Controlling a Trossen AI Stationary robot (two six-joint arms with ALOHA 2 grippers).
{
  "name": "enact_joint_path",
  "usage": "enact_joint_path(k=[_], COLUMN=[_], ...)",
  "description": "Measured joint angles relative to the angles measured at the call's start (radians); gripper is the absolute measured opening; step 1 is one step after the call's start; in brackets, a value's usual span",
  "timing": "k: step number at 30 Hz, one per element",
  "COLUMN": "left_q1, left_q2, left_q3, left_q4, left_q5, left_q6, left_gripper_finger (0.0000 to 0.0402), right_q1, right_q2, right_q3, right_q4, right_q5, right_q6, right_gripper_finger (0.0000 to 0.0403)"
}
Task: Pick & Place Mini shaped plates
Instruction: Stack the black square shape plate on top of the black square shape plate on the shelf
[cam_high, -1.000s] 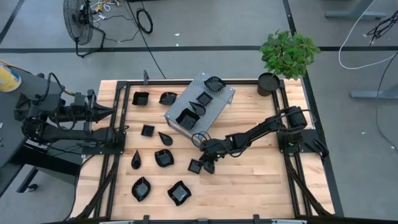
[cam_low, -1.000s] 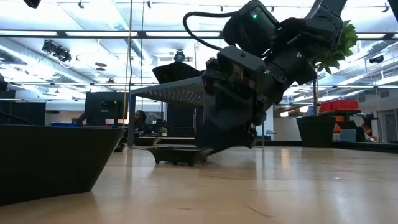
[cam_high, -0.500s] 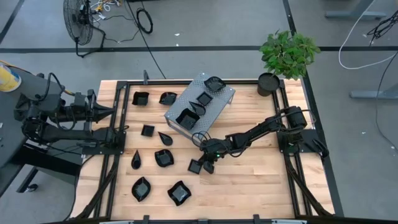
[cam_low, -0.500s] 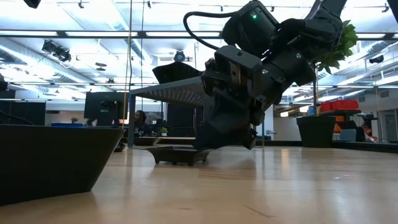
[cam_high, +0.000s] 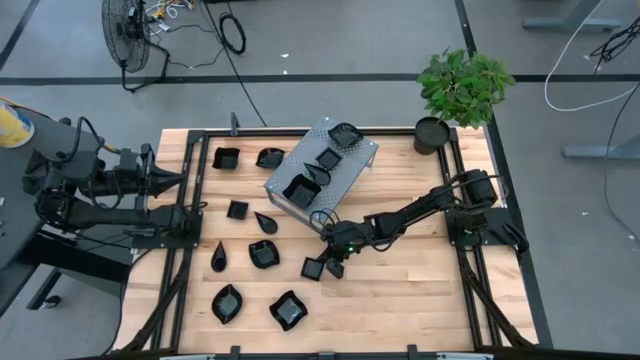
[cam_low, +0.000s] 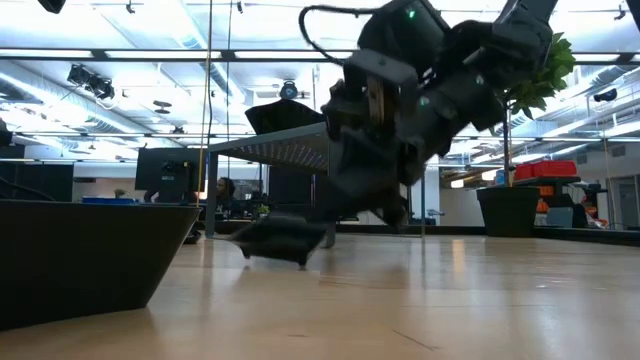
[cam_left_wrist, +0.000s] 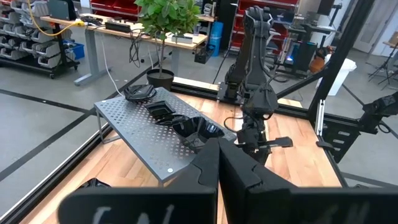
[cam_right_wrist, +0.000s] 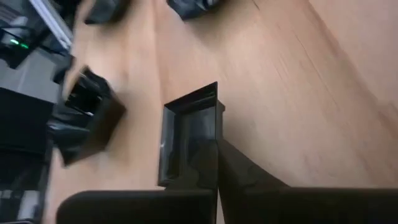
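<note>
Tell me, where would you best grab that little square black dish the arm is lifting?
By a raised side wall, coming from above: the right gripper already pinches the square dish at one straight wall, which offers flat faces. In the low view it hangs tilted.

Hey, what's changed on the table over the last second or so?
The right gripper, shut on the small square plate, has tipped and lifted it off the table; a second ago the plate sat flat. The left gripper, the grey box and the other plates stayed put.

Motion-blurred square plate (cam_low: 283, 240) under right claw (cam_low: 340, 215)
</note>
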Motion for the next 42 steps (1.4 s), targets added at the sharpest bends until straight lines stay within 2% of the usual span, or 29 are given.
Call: enact_joint_path(k=[9,17,20,26,33,38,42], left_q1=[0.0,0.0,0.0,0.0,0.0,0.0,0.0], left_q2=[0.0,0.0,0.0,0.0,0.0,0.0,0.0], left_q3=[0.0,0.0,0.0,0.0,0.0,0.0,0.0], left_q4=[0.0,0.0,0.0,0.0,0.0,0.0,0.0], left_q5=[0.0,0.0,0.0,0.0,0.0,0.0,0.0], left_q6=[0.0,0.0,0.0,0.0,0.0,0.0,0.0], left_gripper_finger=[0.0005,0.0005,0.0005,0.0005,0.0005,0.0005,0.0005], right_q1=[0.0,-0.048,-0.103,-0.248,-0.444,-0.581,-0.658], right_q2=[-0.158,-0.366,-0.446,-0.538,-0.551,-0.551,-0.536], right_q3=[0.0,0.0,0.017,0.135,0.248,0.251,0.251], right_q4=[0.0,-0.096,-0.185,-0.39,-0.484,-0.511,-0.554], right_q5=[0.038,0.063,0.054,-0.051,-0.165,-0.273,-0.312], right_q6=[0.027,0.06,0.064,0.038,-0.006,-0.032,-0.053], right_gripper_finger=[0.0001,0.0,0.0,0.0,0.0,0.0,0.0])
